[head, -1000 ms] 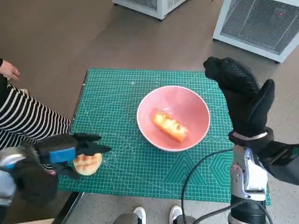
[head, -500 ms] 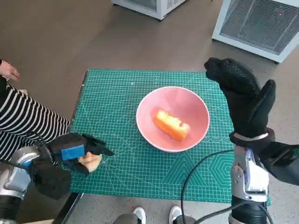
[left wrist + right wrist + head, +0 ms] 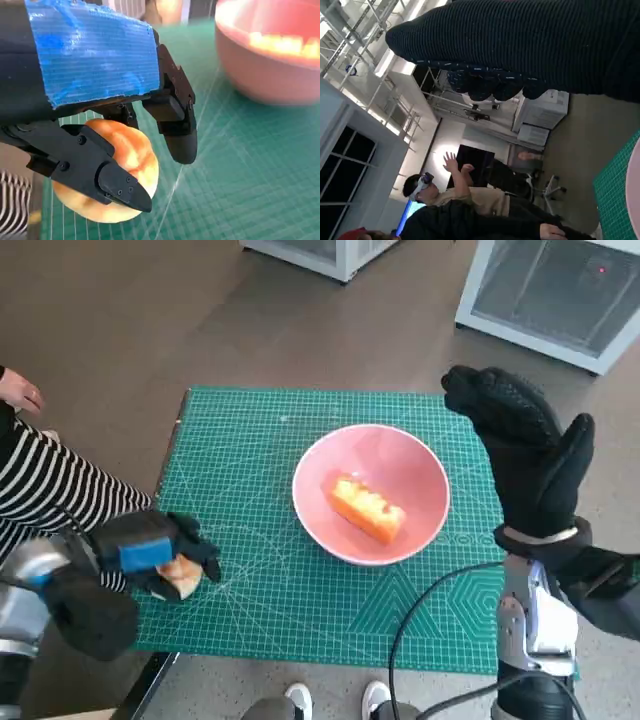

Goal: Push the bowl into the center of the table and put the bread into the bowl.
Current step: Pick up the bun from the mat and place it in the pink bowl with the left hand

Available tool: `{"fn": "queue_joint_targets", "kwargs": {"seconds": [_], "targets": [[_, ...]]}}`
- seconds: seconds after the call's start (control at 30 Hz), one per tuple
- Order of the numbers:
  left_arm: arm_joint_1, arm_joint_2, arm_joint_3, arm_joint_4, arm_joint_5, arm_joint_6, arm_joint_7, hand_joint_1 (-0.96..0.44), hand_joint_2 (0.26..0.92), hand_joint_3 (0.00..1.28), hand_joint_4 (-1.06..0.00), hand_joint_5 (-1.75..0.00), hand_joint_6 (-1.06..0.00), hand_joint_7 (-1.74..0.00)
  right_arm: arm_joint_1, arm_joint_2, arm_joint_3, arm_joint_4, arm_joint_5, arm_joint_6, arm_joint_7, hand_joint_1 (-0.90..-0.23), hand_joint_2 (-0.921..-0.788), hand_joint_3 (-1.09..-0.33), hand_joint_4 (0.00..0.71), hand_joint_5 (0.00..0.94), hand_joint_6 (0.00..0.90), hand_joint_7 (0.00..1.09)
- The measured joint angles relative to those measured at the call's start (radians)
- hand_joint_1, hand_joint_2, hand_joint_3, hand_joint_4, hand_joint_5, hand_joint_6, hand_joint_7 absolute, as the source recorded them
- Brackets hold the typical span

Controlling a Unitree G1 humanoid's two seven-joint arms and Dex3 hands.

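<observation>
A pink bowl point(image 3: 405, 462) stands mid-mat with an orange bread slice point(image 3: 367, 509) lying in it. In the left wrist view the bowl point(image 3: 265, 75) and the slice point(image 3: 285, 44) sit beyond the hand. A round golden bun point(image 3: 184, 576) lies near the mat's front left corner. My left hand point(image 3: 148, 550) is over it, and the black fingers point(image 3: 177, 127) and thumb curl around the bun point(image 3: 127, 165), gripping it low over the mat. My gloved right hand point(image 3: 525, 455) is raised beside the bowl's right side, fingers apart, holding nothing.
The green cutting mat point(image 3: 250, 450) covers the small table. A person in striped clothing point(image 3: 50, 490) sits at the left edge. White cabinets point(image 3: 560, 290) stand on the floor behind. A black cable point(image 3: 420, 610) crosses the front right. A person wearing a headset point(image 3: 450, 195) shows in the right wrist view.
My left hand has slid a little left along the front edge and its fingers have closed tighter around the bun. Bowl, slice and right hand have stayed put.
</observation>
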Motion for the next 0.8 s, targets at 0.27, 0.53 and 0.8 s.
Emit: {"fn": "queue_joint_targets", "kwargs": {"seconds": [0.27,0.53,0.8], "targets": [[-0.094,0.007,0.07,-0.088,-0.163,0.069,-0.042,0.0,0.919,0.03,-0.66,-1.27,-0.75,-0.96,0.0,0.002,-0.003,0.0,0.0,-0.001,-0.003,-0.668,-0.921,-0.668,0.142,0.007,0.05,0.52],[-0.234,-0.062,0.076,-0.09,-0.206,0.037,-0.032,0.0,0.918,0.04,-0.65,-1.24,-0.74,-1.02,0.003,0.004,-0.007,0.0,-0.001,-0.009,-0.006,-0.668,-0.921,-0.667,0.144,0.006,0.052,0.52],[-0.394,-0.161,0.033,-0.099,-0.204,0.073,-0.029,0.0,0.916,0.04,-0.66,-1.23,-0.74,-1.03,0.008,0.004,-0.012,0.0,-0.001,-0.018,-0.006,-0.669,-0.921,-0.672,0.145,0.005,0.054,0.51]]}}
